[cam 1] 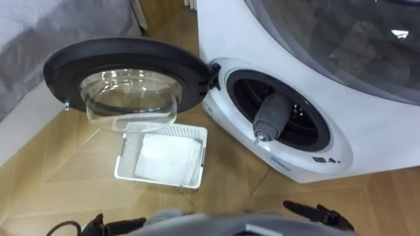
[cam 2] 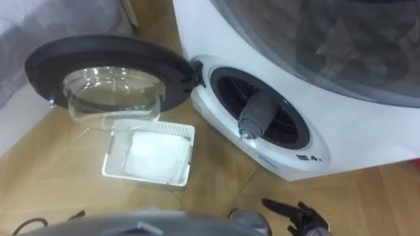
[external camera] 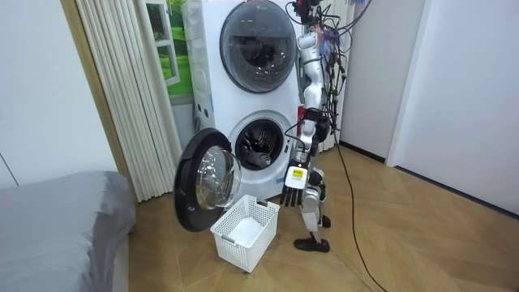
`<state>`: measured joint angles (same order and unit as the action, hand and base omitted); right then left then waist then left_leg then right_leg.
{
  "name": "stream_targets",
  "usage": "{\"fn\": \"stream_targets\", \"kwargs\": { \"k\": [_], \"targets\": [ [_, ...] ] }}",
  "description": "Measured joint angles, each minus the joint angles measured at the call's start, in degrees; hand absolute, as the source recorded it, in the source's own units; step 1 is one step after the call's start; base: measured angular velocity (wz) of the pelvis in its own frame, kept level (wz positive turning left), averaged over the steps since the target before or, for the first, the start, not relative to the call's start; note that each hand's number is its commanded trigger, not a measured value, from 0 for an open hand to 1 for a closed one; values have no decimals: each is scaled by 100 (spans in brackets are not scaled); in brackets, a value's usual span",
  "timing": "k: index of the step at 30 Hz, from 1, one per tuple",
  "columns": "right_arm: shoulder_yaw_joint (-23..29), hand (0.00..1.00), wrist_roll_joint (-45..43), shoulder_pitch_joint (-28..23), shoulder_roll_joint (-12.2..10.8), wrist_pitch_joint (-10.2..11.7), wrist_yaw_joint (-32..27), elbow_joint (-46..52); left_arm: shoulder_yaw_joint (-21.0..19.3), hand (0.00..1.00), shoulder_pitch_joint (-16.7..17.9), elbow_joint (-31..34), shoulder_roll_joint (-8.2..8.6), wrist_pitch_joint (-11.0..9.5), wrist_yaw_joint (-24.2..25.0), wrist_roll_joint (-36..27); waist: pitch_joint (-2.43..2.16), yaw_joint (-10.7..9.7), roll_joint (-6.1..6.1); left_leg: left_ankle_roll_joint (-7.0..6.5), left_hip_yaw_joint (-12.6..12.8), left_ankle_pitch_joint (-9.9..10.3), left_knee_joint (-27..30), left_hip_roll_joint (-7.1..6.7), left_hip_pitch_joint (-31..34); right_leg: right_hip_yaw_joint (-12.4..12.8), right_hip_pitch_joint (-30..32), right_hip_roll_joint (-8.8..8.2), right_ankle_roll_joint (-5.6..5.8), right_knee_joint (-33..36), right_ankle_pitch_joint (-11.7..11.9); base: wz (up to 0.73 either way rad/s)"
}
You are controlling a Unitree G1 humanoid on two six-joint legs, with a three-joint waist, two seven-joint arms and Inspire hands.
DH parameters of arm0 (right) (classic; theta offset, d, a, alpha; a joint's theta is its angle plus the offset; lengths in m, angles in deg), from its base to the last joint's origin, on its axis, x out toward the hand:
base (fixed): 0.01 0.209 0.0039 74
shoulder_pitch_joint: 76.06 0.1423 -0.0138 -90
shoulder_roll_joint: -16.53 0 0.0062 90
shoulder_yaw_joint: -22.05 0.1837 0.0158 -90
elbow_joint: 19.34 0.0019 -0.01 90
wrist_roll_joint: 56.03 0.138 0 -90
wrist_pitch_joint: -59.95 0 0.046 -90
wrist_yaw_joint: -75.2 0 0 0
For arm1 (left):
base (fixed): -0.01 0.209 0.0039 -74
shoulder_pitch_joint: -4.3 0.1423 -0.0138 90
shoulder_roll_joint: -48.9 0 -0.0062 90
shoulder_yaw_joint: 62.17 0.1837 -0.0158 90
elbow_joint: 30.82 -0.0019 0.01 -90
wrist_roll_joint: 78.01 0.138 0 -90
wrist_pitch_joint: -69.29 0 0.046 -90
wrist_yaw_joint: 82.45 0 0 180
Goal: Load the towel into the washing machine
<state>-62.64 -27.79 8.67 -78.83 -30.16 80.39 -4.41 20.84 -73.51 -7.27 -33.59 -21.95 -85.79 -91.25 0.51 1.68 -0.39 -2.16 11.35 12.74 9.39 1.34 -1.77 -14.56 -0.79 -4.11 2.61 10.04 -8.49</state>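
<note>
Towel is seen lying in basket on floor, below opened door. Right hand is hung in front of washing machine, open and empty. Left hand is hung at side, released.

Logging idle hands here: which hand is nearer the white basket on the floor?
Left. The left hand hangs at the eye view's lower left, on the basket's side. The right hand hangs at the lower right, before the washing machine, farther off.

door swung left, basket beneath; grey cylinder partly blocks drum mouth
</note>
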Motion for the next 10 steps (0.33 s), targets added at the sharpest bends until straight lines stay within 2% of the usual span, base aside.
{"fn": "stream_targets", "kwargs": {
  "k": [4, 10],
  "targets": [
    [0, 0, -156, -37, -116, -13, 31, -9, 1, 0, -21, 16, 15, 46, -22, 59, -3, -15, 51, 13, -3, 14, -21, -1, -170, 6, -181, 19, 4, -49, -3, 0],
    [-23, 0, -498, -24, -157, -77, 123, -34, -1, 0, -61, 18, 27, 144, -19, 370, -1, -42, 82, 16, 0, 16, 3, 5, -211, 26, -220, 19, 4, -55, -3, -1]
  ]
}}
